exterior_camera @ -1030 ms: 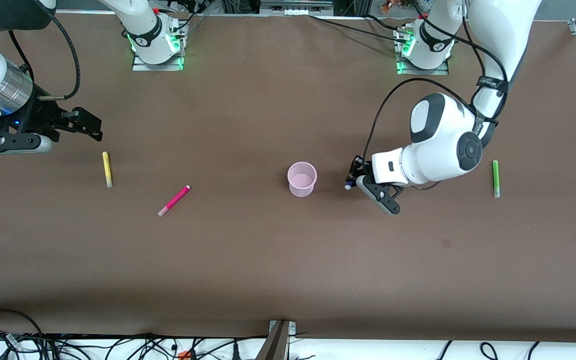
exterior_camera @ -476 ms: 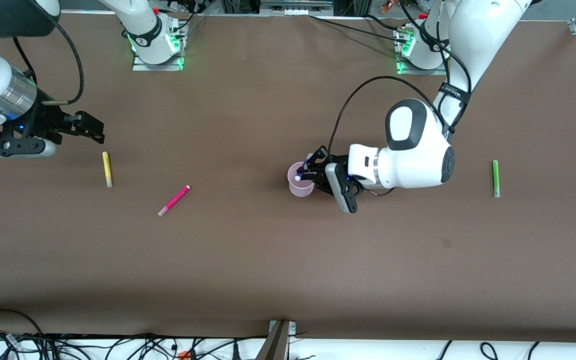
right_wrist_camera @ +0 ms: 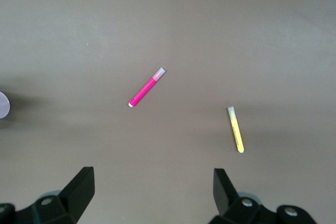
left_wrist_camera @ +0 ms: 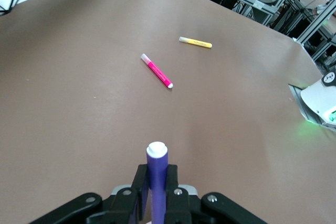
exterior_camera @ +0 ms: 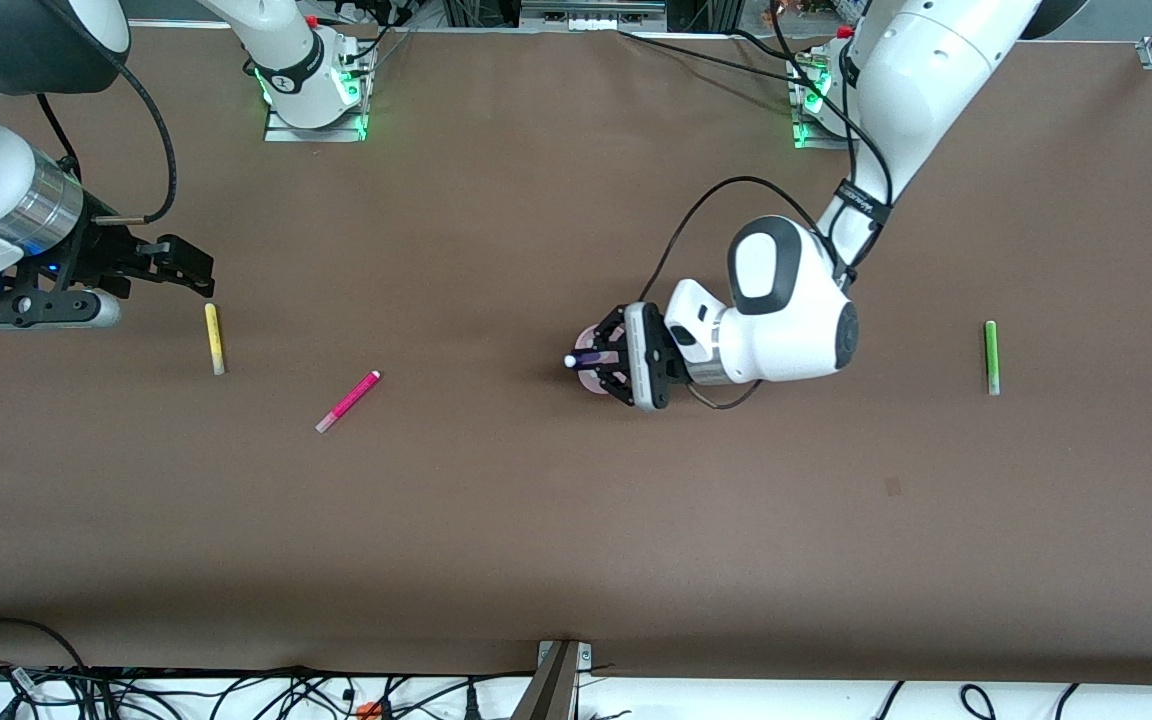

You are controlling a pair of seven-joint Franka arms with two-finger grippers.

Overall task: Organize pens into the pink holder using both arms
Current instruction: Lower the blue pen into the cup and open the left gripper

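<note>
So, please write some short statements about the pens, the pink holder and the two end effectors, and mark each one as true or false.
1. The left end effector is shut on the purple pen over the pink holder. True.
2. The green pen stands inside the pink holder. False: it lies on the table toward the left arm's end.
3. The right end effector is open and holds nothing. True.
4. The magenta pen lies across the yellow pen. False: they lie apart, not touching.
5. The right end effector hangs over the magenta pen. False: it is above the table close to the yellow pen.
</note>
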